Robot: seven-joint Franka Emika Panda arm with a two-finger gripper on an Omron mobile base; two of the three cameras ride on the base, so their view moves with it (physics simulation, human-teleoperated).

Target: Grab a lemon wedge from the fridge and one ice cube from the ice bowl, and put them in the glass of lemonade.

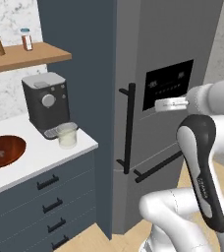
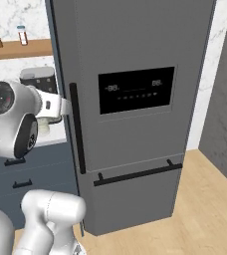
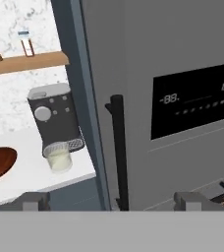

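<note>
Fridge (image 2: 135, 50) closed: tall flat matte dark-grey slab, glossy black display panel (image 2: 137, 90) on the upper door, black vertical bar handle (image 2: 77, 128) at its left edge, black horizontal bar handle (image 2: 138, 174) across the lower drawer. Lemon wedge can't be seen with the door shut.

Glass (image 1: 68, 136): short clear tumbler with pale liquid, on the white counter (image 1: 40, 157) just in front of the boxy dark coffee machine (image 1: 46, 102), near the counter's fridge end. Bowl (image 1: 2, 151): wide, shallow, round, reddish-brown wood, a few small pale cubes inside, left of the glass and apart from it.

Gripper (image 3: 112, 201) in the air facing the fridge door, about level with the display; fingers (image 3: 34, 201) spread wide, nothing between them, vertical handle centred in the gap farther back.

Wooden shelf (image 1: 20, 56) above the counter carries small shakers; marbled white wall behind. Light wood floor (image 2: 210, 209).
</note>
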